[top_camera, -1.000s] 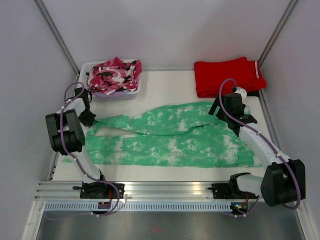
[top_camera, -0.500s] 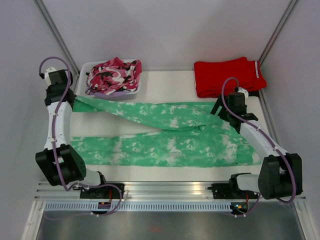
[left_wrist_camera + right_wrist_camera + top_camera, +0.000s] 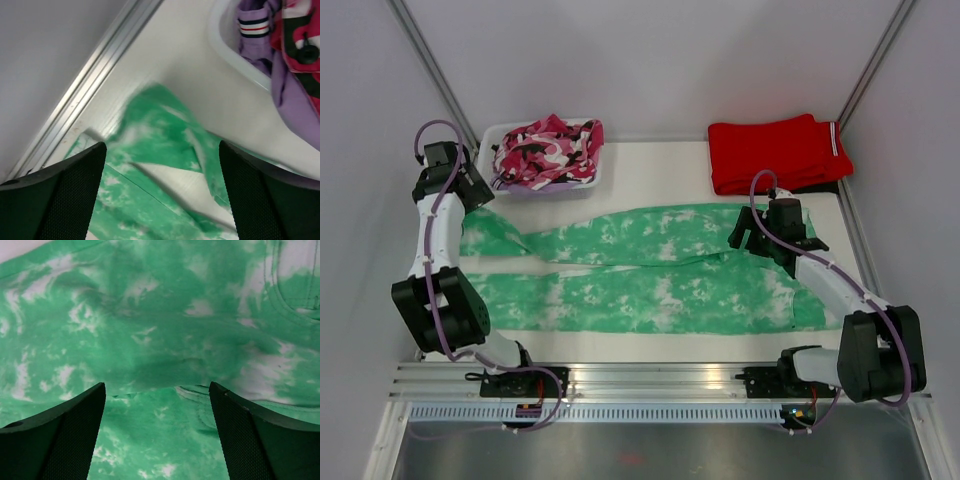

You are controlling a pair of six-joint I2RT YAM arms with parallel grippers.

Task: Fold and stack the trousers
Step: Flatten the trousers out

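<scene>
The green tie-dye trousers (image 3: 650, 270) lie spread flat across the tabletop (image 3: 650, 170), waist to the right and legs running left. The left jaws stand open above a leg end near the tub (image 3: 230, 50). The right jaws stand open over the waist, gripping nothing.

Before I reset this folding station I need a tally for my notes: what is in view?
trousers: one, mint green with white blotches, spread lengthwise across the table
red trousers: one, red with a white stripe, folded, far right corner
camouflage garment: one, pink, black and white, heaped in the bin
purple garment: one, purple, in the bin too
bin: one, white, far left corner
table: one, white, under everything
left gripper: one, black, open above the trousers' left end
right gripper: one, black, open above the trousers' right part
</scene>
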